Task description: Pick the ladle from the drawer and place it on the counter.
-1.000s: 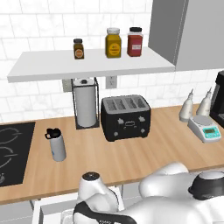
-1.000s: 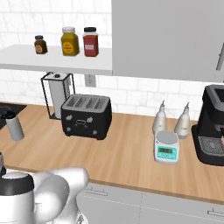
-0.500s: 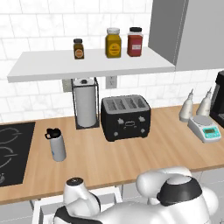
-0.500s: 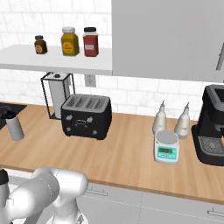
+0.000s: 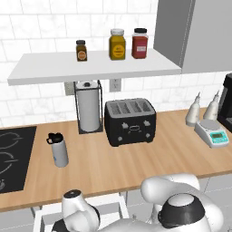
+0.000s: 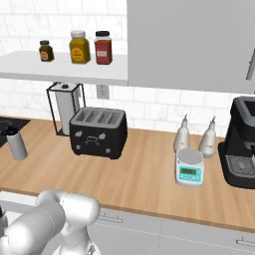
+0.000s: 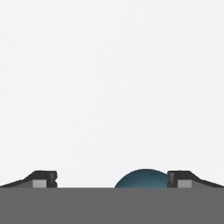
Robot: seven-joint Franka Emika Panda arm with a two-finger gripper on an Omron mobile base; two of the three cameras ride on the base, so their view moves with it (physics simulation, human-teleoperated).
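Note:
In the hand view my gripper (image 7: 111, 180) is open, its two dark fingertips (image 7: 43, 179) set wide apart just above the drawer's plain white floor (image 7: 109, 87). The rounded blue bowl of the ladle (image 7: 142, 178) bulges up between them, close to the right fingertip; its handle is hidden. In the left base view the arm bends down into the open white drawer (image 5: 111, 200) below the front edge of the wooden counter (image 5: 136, 163), which also spans the right base view (image 6: 139, 179).
On the counter stand a black toaster (image 5: 130, 121), a paper-towel holder (image 5: 88, 106), a small grey bottle (image 5: 58, 149), a kitchen scale (image 5: 213, 134) with two shakers behind it and a coffee machine (image 6: 243, 142). A black cooktop (image 5: 11, 156) lies at the left.
The arm has sunk lower in both base views, carrying the hand down into the drawer. Nothing on the counter has moved.

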